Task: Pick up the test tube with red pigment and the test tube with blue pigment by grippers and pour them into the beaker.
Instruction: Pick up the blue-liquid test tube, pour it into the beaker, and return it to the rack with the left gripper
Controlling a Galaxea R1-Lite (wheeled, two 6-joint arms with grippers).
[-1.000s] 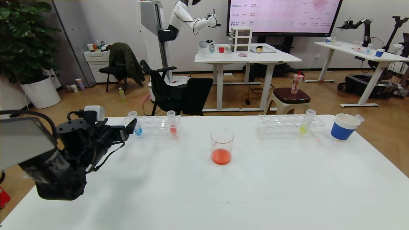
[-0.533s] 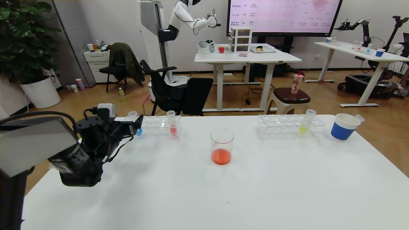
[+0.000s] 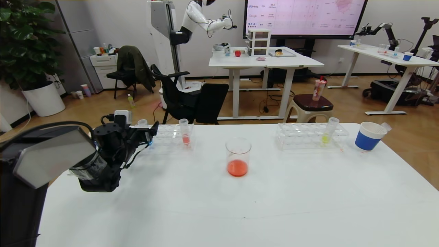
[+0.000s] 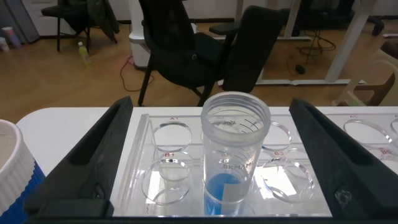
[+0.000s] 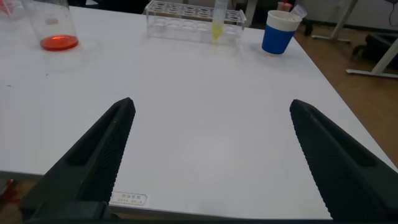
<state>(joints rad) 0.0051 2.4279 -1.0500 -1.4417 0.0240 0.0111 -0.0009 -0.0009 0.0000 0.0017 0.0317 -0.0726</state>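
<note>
The test tube with blue pigment [image 3: 142, 122] stands in the clear rack [image 3: 168, 132] at the far left of the table. My left gripper [image 3: 148, 133] is open, with a finger on either side of this tube and not touching it. In the left wrist view the tube [image 4: 235, 155] stands between the spread fingers of the left gripper [image 4: 211, 124]. The beaker [image 3: 238, 157] stands mid-table with red liquid at its bottom. A tube with red liquid shows. My right gripper [image 5: 211, 106] is open and empty above bare table near the front edge, out of the head view.
The tube of red liquid [image 3: 184, 132] stands in the same left rack. A second rack [image 3: 301, 135] at the far right holds a yellow-green tube [image 3: 328, 132]. A white cup with a blue sleeve [image 3: 367, 136] beside it has a clear tube end sticking out.
My left arm has moved forward and right toward the left rack. Its open fingers now flank the blue tube. Nothing else moved.
</note>
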